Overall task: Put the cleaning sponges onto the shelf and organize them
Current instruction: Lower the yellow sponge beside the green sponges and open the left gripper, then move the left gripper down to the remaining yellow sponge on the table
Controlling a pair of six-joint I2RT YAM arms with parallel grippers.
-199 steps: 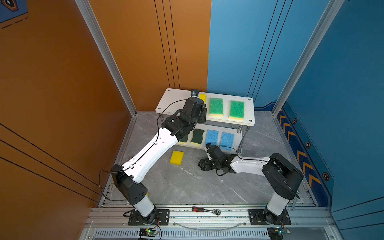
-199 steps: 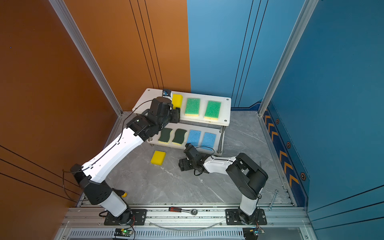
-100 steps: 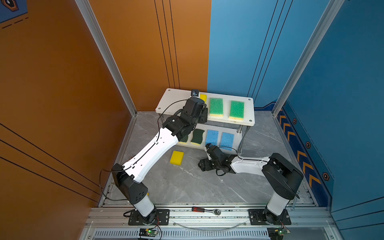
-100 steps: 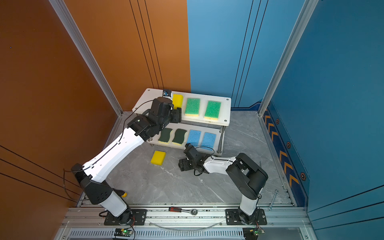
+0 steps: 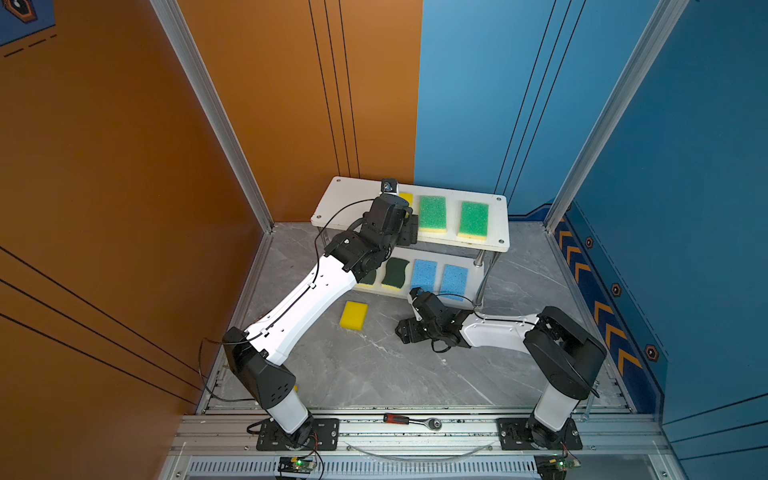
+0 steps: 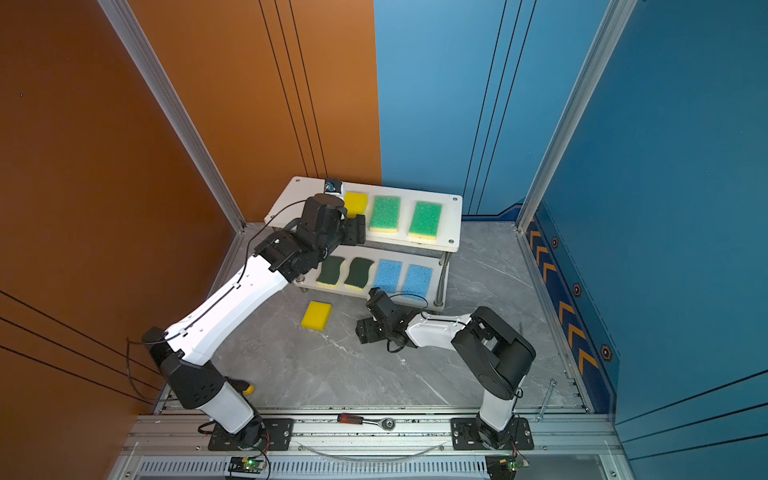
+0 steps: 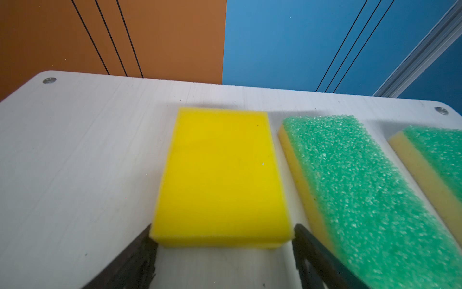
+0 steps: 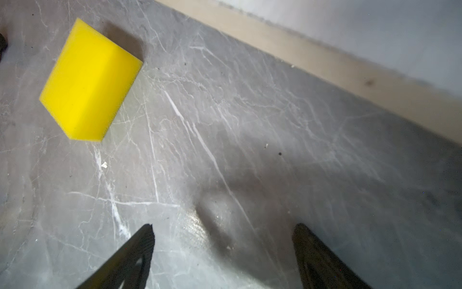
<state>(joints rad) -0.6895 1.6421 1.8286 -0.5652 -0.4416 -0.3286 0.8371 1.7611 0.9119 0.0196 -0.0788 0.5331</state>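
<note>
Cleaning sponges (image 6: 385, 214), seven of the eight set out on the shelf (image 5: 349, 199), a two-tier rack of white boards on shiny metal posts against the back wall. On the top board, a plain yellow sponge (image 7: 220, 175) lying flat, next in line to two green-topped sponges (image 5: 432, 214) (image 5: 473, 220). On the lower board, two dark-green wavy sponges (image 6: 331, 272) (image 6: 359, 273), then two light blue sponges (image 5: 424, 274) (image 5: 454, 282), all side by side.

At the near end of the plain yellow sponge, the left hand (image 7: 223, 226), spread wide, one fingertip at each near corner, the foam unsqueezed; touching or just clear, impossible to tell.

Alone on the grey marble table (image 5: 374, 374), a second yellow sponge (image 5: 353, 316), just in front of the lower board's left end. To its right in both top views, low over the table and near the shelf's front edge, the right hand (image 8: 223, 225), fingers wide apart with nothing between them.

On the front rail, a red-handled ratchet (image 5: 409, 419).
</note>
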